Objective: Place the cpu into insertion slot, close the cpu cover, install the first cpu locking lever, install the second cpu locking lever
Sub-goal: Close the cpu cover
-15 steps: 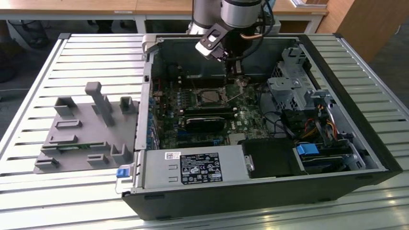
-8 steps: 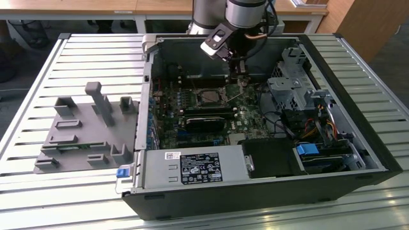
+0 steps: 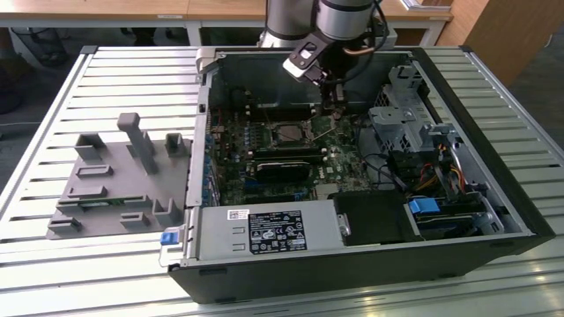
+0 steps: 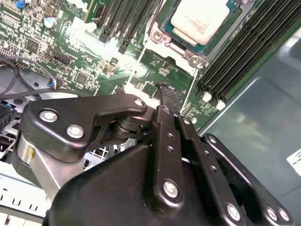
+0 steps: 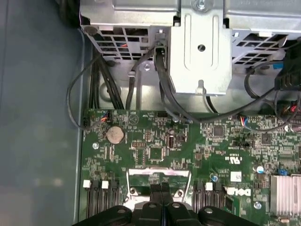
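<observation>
Jaws shut tight over the computer's board

One gripper [image 4: 165,89] [image 5: 161,188], tips pressed together and holding nothing, hangs near the one insertion slot [image 3: 272,135] at the exterior view's centre; a single cpu [image 4: 202,19] sits inside it.

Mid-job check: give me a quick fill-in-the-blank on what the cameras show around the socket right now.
1. Seated in the insertion slot, pale face up, is the ____.
2. Open or shut: over the board, the pincer is ____.
3. The circuit board around the slot is coloured ____.
4. The grey fixture lies on the slatted table to the exterior view's ____ of the computer case.
Missing words: cpu; shut; green; left.
</observation>
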`<state>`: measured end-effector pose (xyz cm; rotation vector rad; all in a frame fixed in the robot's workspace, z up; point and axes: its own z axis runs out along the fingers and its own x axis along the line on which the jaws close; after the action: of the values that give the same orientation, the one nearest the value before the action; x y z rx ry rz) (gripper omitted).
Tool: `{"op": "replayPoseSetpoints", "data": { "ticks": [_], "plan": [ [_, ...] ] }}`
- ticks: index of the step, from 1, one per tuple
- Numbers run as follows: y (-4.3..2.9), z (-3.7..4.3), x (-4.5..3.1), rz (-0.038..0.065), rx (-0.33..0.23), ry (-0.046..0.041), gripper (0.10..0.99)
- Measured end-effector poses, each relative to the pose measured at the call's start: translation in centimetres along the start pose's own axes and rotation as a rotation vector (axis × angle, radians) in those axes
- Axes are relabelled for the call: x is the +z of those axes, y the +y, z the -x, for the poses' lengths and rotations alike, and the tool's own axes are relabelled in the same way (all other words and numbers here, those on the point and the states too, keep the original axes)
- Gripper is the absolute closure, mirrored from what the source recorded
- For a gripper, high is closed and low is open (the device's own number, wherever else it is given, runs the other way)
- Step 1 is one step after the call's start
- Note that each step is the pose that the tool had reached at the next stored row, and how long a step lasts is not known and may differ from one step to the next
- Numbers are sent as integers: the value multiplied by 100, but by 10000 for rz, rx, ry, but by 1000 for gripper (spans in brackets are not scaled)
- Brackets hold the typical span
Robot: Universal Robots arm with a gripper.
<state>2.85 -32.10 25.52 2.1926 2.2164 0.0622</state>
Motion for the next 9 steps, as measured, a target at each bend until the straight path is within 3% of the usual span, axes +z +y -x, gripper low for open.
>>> {"op": "replayPoseSetpoints", "data": {
  "ticks": [9],
  "plan": [
    [98,-4,29,0,0,0,980]
  ]
}}
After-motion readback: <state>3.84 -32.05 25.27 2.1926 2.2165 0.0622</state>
